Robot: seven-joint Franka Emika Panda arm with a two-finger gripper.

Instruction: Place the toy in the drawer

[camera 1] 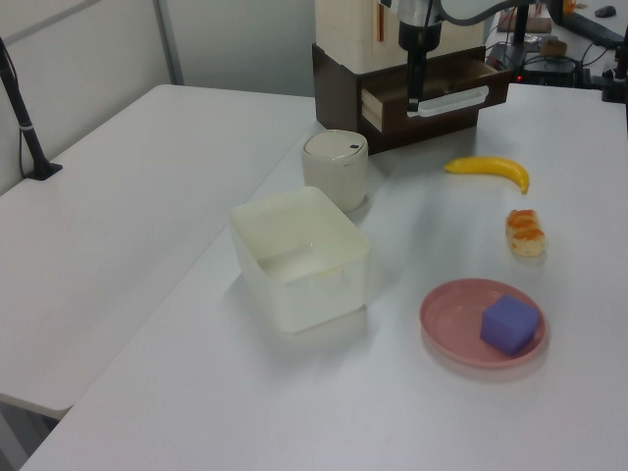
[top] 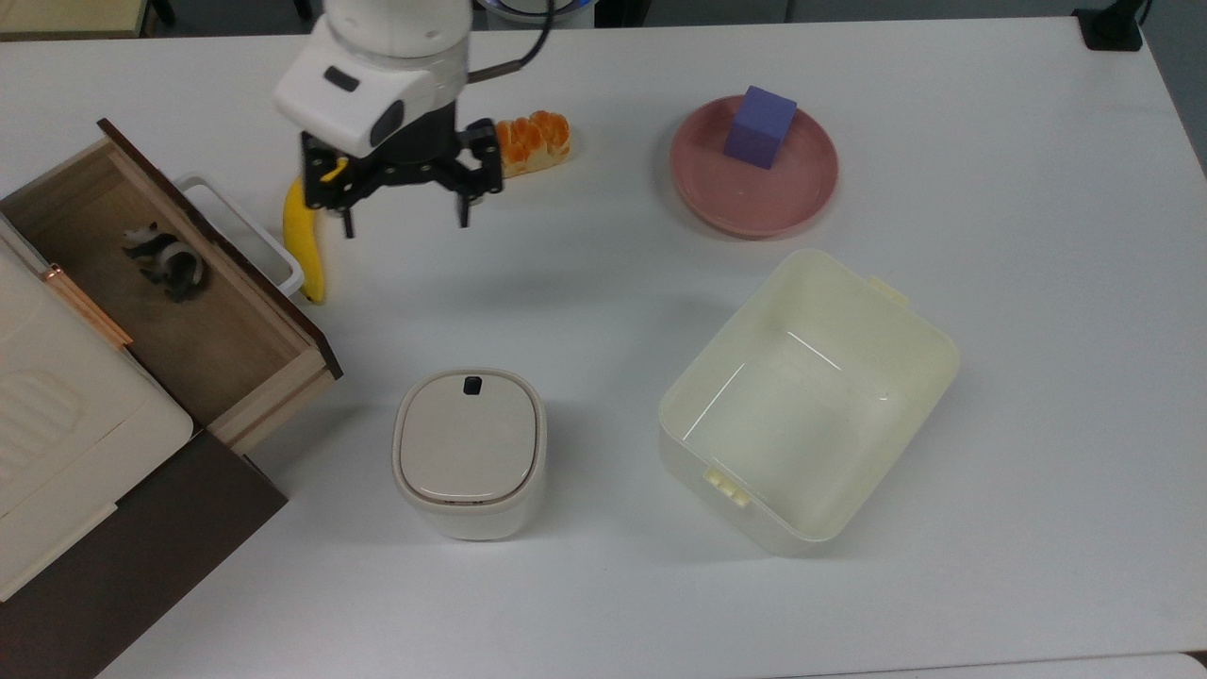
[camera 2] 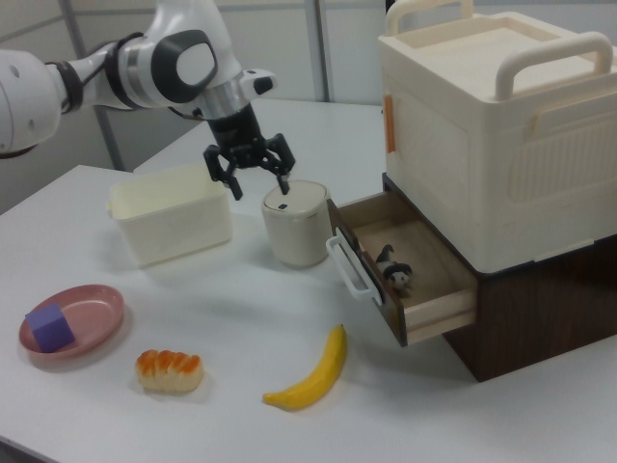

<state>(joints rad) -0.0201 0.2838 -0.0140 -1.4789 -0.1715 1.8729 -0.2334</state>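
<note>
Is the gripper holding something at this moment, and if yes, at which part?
Nothing is held. The gripper is open and empty above the table, and the toy lies inside the open drawer.

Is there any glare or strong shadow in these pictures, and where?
Top view: thin bright glints on the inner floor of the cream bin, soft shadow under the gripper. Right view: the toy sits in the drawer, mildly shaded.

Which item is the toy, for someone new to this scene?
Find the brown cabinet under the cream box; its wooden drawer stands open. The toy is the tiny black-and-white panda lying inside, far smaller than the banana outside on the table.
</note>
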